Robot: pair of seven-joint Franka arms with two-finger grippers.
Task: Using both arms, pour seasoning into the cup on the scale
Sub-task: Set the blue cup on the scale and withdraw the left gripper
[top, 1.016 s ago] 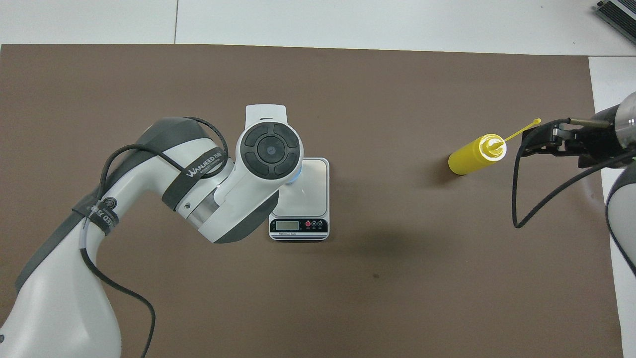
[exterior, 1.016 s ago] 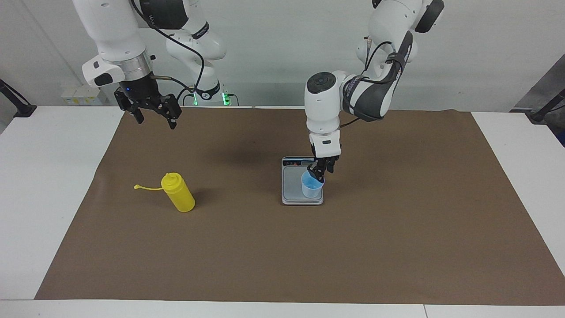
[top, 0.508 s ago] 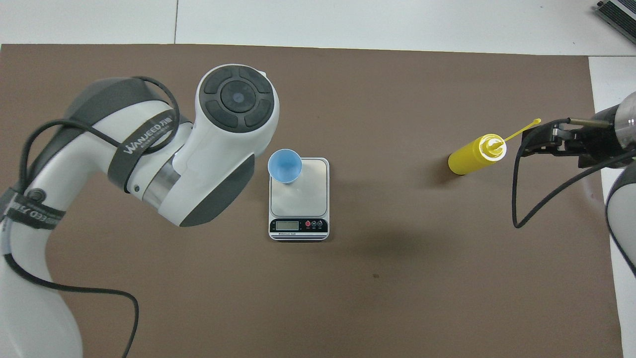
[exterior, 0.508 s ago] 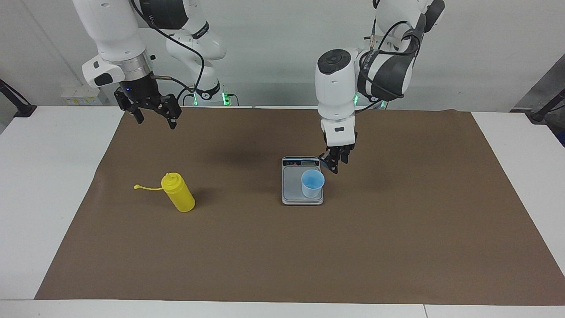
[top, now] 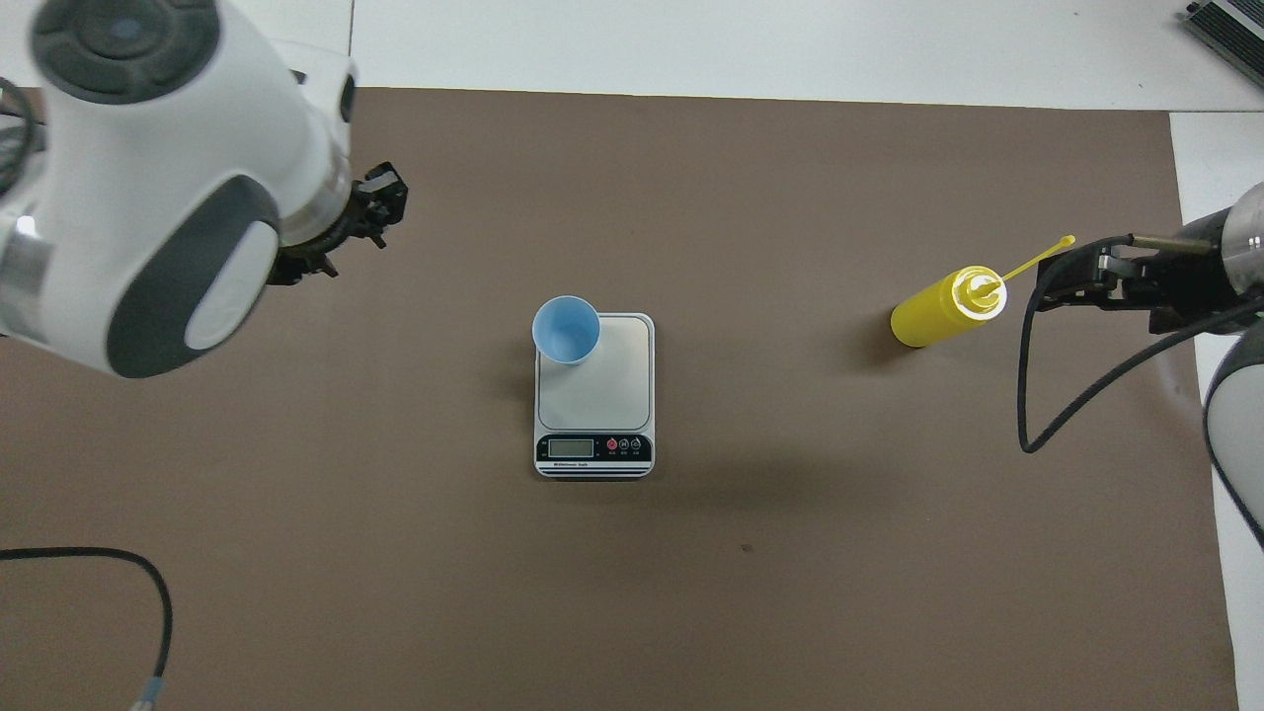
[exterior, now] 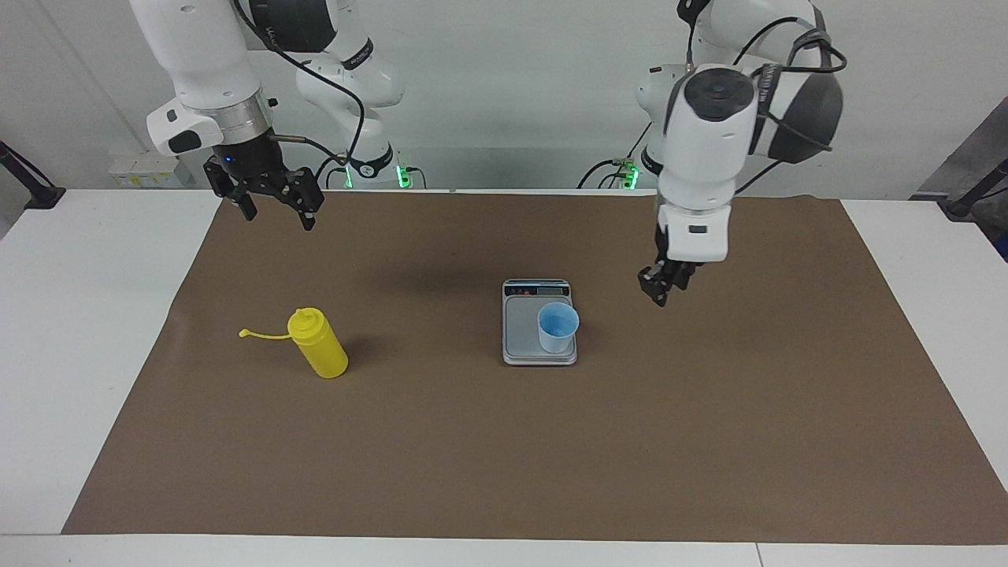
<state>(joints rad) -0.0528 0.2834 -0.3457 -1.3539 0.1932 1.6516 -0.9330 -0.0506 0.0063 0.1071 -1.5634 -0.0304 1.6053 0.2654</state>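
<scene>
Worktop (exterior: 94,331) unchanged. Scale (exterior: 521,335) unmoved, cup (exterior: 557,327) upright on it. Seasoning (exterior: 319,343) same place, toward right arm's end. Left claw (exterior: 663,285) withdrawn from cup, now over mat, fingers unclear. Right claw (exterior: 272,201) waits, open.

The left gripper (exterior: 660,288), having let go of the cup (exterior: 557,327), is rising and swinging away toward its own end of the mat, leaving the cup standing on the scale (exterior: 521,335).

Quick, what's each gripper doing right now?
Left gripper: empty, over the mat beside the scale.
Right gripper: open, empty, waiting.
</scene>
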